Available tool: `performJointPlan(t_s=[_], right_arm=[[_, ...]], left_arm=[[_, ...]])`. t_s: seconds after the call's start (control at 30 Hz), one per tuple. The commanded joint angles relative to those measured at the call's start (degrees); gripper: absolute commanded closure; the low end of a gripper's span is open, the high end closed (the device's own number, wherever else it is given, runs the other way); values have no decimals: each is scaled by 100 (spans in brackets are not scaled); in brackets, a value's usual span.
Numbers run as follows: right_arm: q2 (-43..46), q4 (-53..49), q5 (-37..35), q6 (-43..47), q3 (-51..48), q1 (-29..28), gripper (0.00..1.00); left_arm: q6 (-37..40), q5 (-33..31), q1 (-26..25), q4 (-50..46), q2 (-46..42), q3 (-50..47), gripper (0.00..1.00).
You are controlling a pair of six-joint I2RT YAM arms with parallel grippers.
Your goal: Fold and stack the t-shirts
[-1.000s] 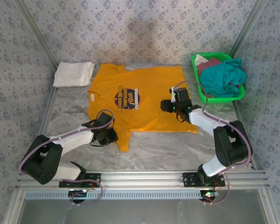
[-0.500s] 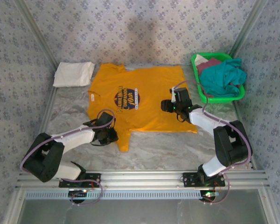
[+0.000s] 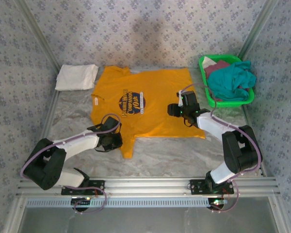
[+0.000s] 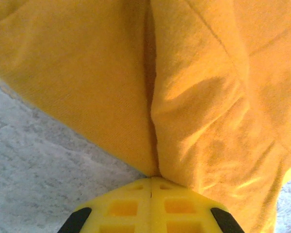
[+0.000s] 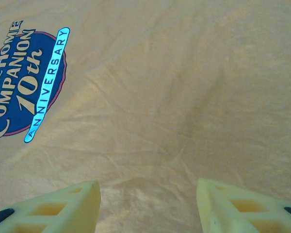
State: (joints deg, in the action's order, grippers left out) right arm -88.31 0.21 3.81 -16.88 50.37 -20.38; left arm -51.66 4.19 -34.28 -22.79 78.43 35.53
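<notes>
At the desk's far-left corner lies the folded white cloth t-shirt (image 3: 76,76), which I take for the stack's base. My left claw (image 4: 151,182) is pinched shut on the near sleeve of the mustard-orange printed t-shirt (image 3: 155,92) spread mid-desk, probably to fold it inward. My right claw (image 5: 147,188) hovers over its body, jaws apart. The green plastic basket (image 3: 203,64) at the far-right corner holds a teal t-shirt (image 3: 230,80) and a maroon t-shirt (image 3: 218,66). The desk (image 3: 184,155) wears crinkled grey sheeting, and the patterned fabric walls (image 3: 150,29) enclose it.

Soft, matt knit cloth of mustard t-shirt (image 4: 199,97), creased just ahead of left gripper (image 4: 151,185) in matt yellow moulded plastic. Smooth, faintly glossy print (image 5: 29,82) up-left of right gripper (image 5: 148,194). Rough, mottled grey table cover (image 4: 39,160) alongside.
</notes>
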Motion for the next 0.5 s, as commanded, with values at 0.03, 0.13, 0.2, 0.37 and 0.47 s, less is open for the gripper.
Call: performJointPlan(t_s=[0.03, 0.13, 0.2, 0.37, 0.47], right_arm=[[-22, -117, -91, -34, 187, 46, 44], [-26, -120, -88, -94, 186, 103, 43], [-14, -105, -89, -129, 173, 137, 43], [-52, -83, -86, -210, 160, 207, 43], [-32, -238, -93, -333, 166, 260, 43]], left_arm=[[53, -232, 57, -972, -260, 221, 100], [74, -389, 129, -1507, -567, 330, 100], [61, -443, 201, -1916, -803, 390, 100], [88, -709, 300, -3057, -1158, 792, 100], [-20, -1030, 313, -3705, -1425, 1011, 100]])
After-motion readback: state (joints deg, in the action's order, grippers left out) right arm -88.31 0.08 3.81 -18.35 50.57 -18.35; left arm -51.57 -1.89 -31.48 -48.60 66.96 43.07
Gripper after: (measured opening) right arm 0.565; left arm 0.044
